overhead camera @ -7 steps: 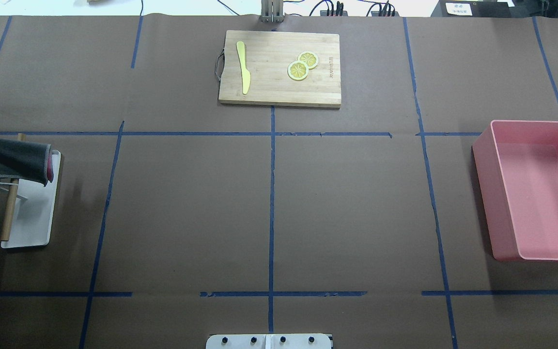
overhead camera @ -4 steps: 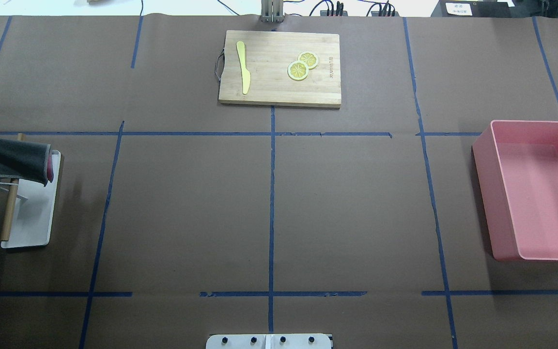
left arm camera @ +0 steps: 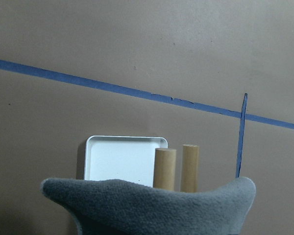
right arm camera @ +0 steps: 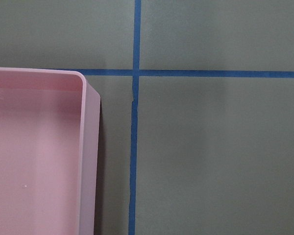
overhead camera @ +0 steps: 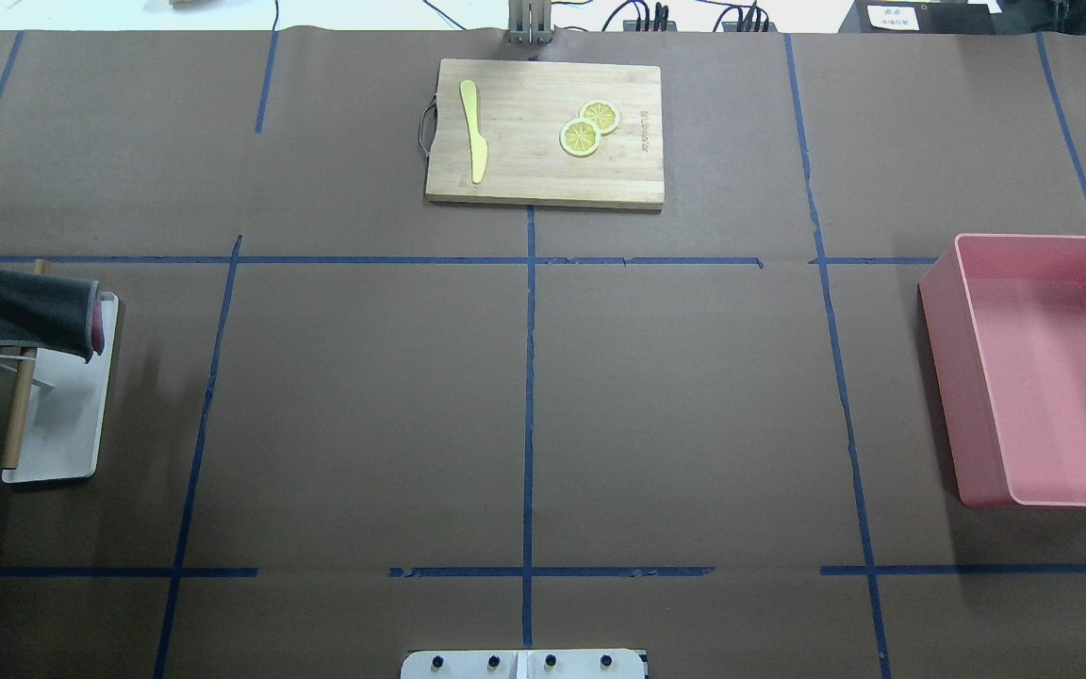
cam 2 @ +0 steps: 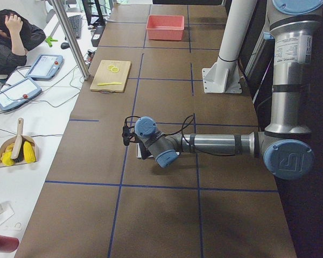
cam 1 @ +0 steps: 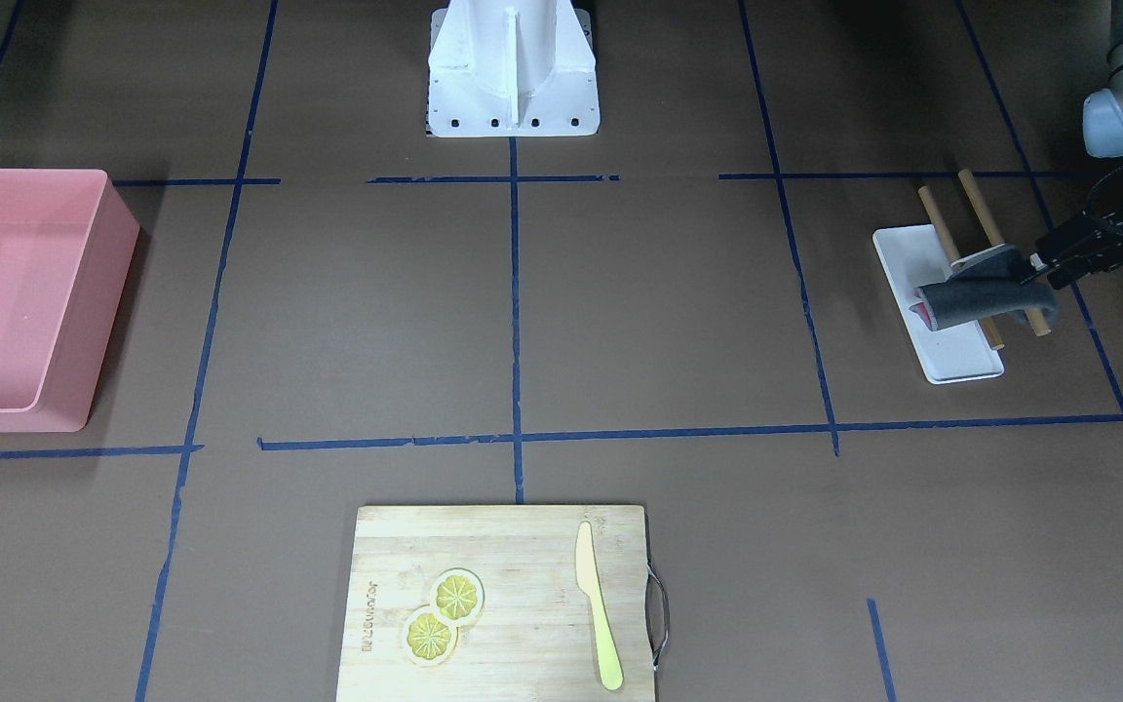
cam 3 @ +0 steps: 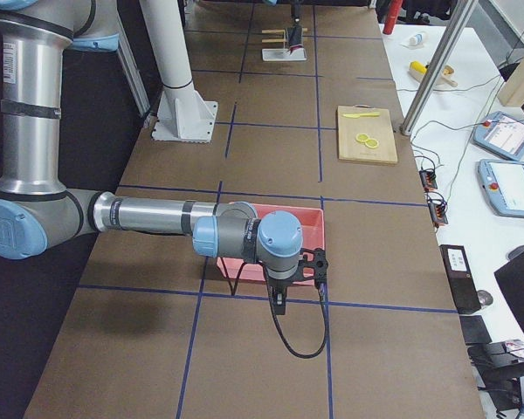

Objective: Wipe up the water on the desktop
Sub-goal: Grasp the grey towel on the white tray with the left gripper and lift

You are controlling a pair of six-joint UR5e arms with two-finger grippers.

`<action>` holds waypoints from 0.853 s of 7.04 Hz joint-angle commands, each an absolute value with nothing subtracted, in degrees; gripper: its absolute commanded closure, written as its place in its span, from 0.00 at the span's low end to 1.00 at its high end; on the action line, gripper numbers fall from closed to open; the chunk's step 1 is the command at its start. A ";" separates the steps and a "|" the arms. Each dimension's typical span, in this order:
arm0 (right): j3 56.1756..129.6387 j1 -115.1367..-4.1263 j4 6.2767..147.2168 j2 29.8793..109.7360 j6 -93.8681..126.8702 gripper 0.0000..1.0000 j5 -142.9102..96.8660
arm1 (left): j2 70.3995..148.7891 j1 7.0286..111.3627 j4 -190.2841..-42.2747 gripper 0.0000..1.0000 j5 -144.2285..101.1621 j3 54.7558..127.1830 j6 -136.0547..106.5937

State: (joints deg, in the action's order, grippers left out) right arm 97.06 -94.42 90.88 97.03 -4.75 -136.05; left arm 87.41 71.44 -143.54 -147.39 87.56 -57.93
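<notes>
The desktop (overhead camera: 364, 405) is matte brown with blue tape lines; no wet patch shows on it. A dark grey cloth (overhead camera: 24, 311) hangs over a two-peg wooden rack (overhead camera: 20, 415) at the far left. My left gripper (cam 1: 1044, 268) is at the cloth's outer end (cam 1: 981, 297) and is starting to close on it. It only just shows at the overhead view's left edge. The cloth fills the bottom of the left wrist view (left arm camera: 147, 205). My right gripper (cam 3: 279, 301) hangs beside the pink bin, seen only from the side. I cannot tell whether it is open or shut.
The rack stands on a white tray (overhead camera: 67, 424). A pink bin (overhead camera: 953, 396) sits at the right edge. A bamboo cutting board (overhead camera: 524, 179) at the far middle holds a yellow knife (overhead camera: 475, 132) and lemon slices (overhead camera: 581, 137). The robot base (overhead camera: 524, 665) is at the near middle.
My left gripper has shifted very slightly at the left edge. Nothing else has moved.
</notes>
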 commanded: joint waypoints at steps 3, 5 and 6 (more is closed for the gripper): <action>97.12 -94.48 90.88 97.03 -4.83 0.00 -136.05 | 87.45 71.37 -143.61 0.50 -147.39 87.54 -60.37; 97.21 -94.40 90.79 97.03 -4.83 0.00 -136.05 | 87.45 71.37 -143.53 0.61 -147.39 87.54 -60.47; 97.21 -94.39 90.79 97.03 -4.83 0.00 -136.05 | 87.45 71.37 -143.35 0.67 -147.39 87.54 -60.56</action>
